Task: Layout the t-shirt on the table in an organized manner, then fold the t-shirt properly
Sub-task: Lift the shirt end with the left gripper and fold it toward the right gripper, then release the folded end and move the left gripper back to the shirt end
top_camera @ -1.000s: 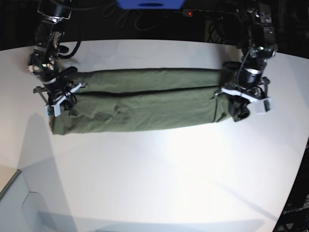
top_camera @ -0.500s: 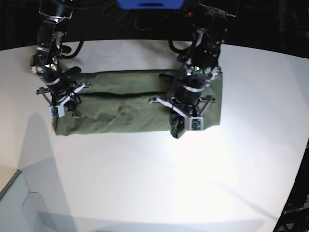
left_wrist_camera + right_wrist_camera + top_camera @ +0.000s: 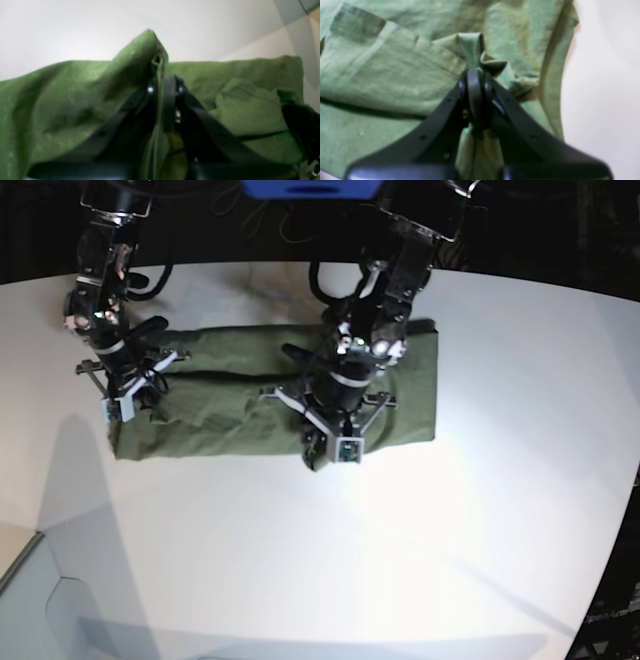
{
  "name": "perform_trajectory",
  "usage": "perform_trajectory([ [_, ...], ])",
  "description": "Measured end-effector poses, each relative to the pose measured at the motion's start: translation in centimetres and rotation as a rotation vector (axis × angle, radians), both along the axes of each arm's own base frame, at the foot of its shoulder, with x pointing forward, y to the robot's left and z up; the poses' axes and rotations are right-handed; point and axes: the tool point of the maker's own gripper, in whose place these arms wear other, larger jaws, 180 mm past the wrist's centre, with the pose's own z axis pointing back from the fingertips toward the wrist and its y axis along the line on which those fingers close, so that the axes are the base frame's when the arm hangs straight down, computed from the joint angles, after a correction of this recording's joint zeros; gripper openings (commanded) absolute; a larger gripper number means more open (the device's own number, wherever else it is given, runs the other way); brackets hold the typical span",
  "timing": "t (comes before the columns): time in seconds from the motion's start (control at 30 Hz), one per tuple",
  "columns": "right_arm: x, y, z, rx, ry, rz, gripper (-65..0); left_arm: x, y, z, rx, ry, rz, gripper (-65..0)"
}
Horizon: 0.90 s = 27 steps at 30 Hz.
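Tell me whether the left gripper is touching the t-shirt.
Touching. The left wrist view shows the left gripper shut on a raised fold of the t-shirt, cloth pinched between its jaws.

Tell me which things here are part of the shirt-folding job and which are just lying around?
Part of the job:
- t-shirt, olive green, folded into a long band
- table, white
- left gripper, shut on the t-shirt
- right gripper, shut on the t-shirt

Just lying about:
- black cables behind the table
- blue object at the top edge
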Motion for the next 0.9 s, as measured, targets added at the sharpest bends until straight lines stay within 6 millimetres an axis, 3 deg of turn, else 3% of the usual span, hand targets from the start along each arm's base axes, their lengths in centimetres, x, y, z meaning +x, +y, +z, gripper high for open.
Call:
perform_trajectory([
  [0.27,0.1,0.0,0.0,-0.001,0.000,0.000,-65.0,-0.1,0.2,-2.7,0.032,0.056,-0.003,-64.8],
  [0.43,0.1,0.0,0.0,0.000,0.000,0.002,-65.0,0.4,0.2,-2.8,0.029,0.040,0.003,-63.3],
  [0.5,0.1,0.0,0.0,0.000,0.000,0.002,-65.0,0.3,0.2,-2.8,0.029,0.043,0.002,-58.0],
  [0.7,0.1,0.0,0.0,0.000,0.000,0.002,-65.0,0.2,0.1,-2.7,0.022,0.044,0.001,-32.5],
  [0.77,0.1,0.1,0.0,0.000,0.000,0.002,-65.0,0.3,0.0,-1.1,0.003,0.005,0.007,-27.4],
  [0.9,0.1,0.1,0.0,0.000,0.001,0.002,-65.0,0.7,0.3,4.6,-0.062,-0.138,0.023,-23.3],
])
